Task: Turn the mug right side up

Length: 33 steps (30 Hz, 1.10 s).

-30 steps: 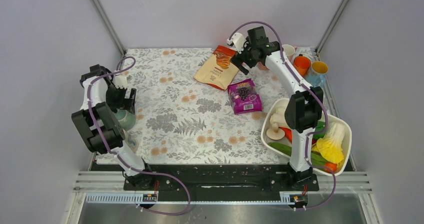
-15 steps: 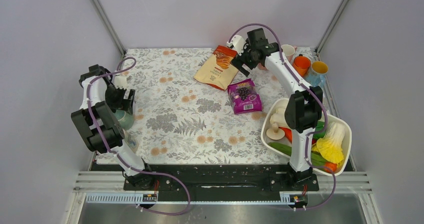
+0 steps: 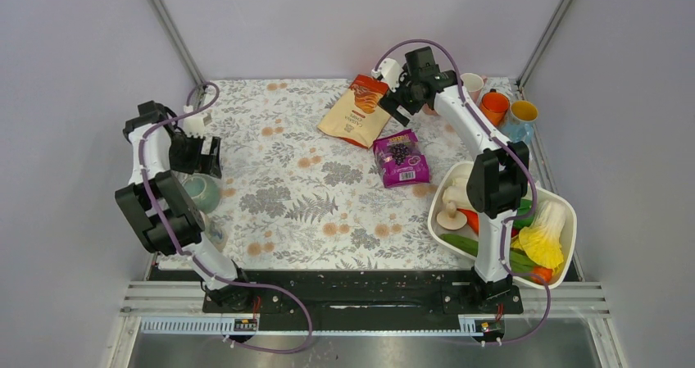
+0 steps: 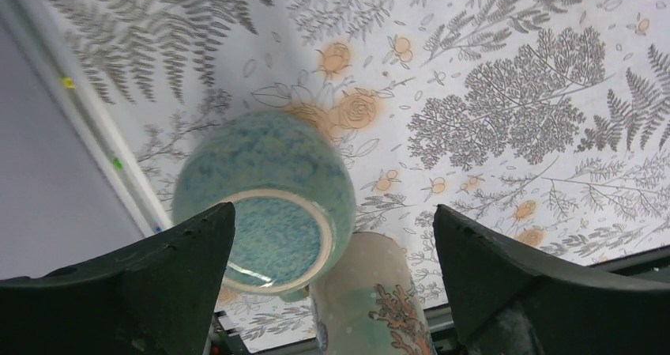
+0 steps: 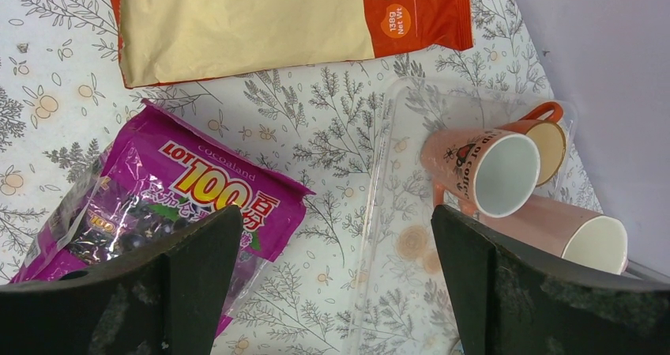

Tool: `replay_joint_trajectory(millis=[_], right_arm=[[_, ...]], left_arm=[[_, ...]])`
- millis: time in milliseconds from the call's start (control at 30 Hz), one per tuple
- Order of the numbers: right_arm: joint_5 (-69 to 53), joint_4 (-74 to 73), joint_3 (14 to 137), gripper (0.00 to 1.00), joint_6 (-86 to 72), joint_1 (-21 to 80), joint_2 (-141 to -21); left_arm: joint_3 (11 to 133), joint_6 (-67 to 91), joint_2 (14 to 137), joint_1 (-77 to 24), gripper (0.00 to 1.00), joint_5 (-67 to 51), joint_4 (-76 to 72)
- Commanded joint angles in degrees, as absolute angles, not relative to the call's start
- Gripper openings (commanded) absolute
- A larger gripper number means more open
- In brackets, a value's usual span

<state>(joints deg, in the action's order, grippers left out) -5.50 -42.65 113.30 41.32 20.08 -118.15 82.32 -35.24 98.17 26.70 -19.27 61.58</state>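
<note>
Non-task clutter: floral tablecloth (image 3: pixel 311 196) covers the table. Orange snack bag (image 3: pixel 356 110) lies flat at far centre, with a purple "100" candy bag (image 3: pixel 401 158) just nearer than it. Far-right corner: pink printed mug (image 5: pixel 482 165), orange mug (image 5: pixel 549 134) right behind it, and a plain pink cup (image 5: pixel 577 232) beside them, on a clear plastic sheet (image 5: pixel 395 173). White tub (image 3: pixel 571 220) at near right holds mushrooms (image 3: pixel 452 208), a cucumber (image 3: pixel 463 245) and a yellow leafy vegetable (image 3: pixel 545 237). A beige cup with coral print (image 4: pixel 371 292) stands at the near-left edge.
</note>
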Motion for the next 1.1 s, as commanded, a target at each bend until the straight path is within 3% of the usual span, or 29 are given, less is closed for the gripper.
replay_joint_trajectory(millis=[0, 133, 200, 333, 467, 500, 733, 1067], right_arm=[[-5.62, -41.01, 112.33, 0.99, 41.42, 19.99, -115.06], [-5.54, -40.96, 110.66, 0.99, 41.22, 20.05, -114.05], [-5.35, -40.99, 109.82, 0.99, 41.15, 20.12, -113.72], [-5.02, -40.97, 108.74, 0.99, 40.96, 20.20, -113.46], [-4.54, -40.96, 108.42, 0.99, 40.96, 20.38, -113.37], [-4.57, -40.96, 108.44, 1.00, 40.96, 20.39, -113.38], [-4.27, -41.01, 108.35, 0.99, 41.30, 20.46, -113.73], [-3.94, -41.00, 108.27, 0.99, 41.29, 20.47, -113.67]], left_arm=[[86.99, -34.68, 93.75, 30.23, 0.99, -20.80, 59.78], [84.88, -36.44, 91.97, 34.22, 0.99, -14.35, 56.00], [82.81, -38.12, 90.75, 35.75, 0.94, -11.42, 53.40], [80.28, -41.94, 88.72, 37.39, 0.58, -5.79, 50.39], [80.71, -43.98, 89.40, 40.05, 0.03, -4.58, 50.41], [80.38, -44.83, 89.89, 40.35, 0.00, -3.85, 50.75], [73.50, -49.56, 93.86, 40.64, 0.00, -0.32, 49.07], [71.12, -47.61, 99.94, 38.88, 0.00, -7.08, 49.89]])
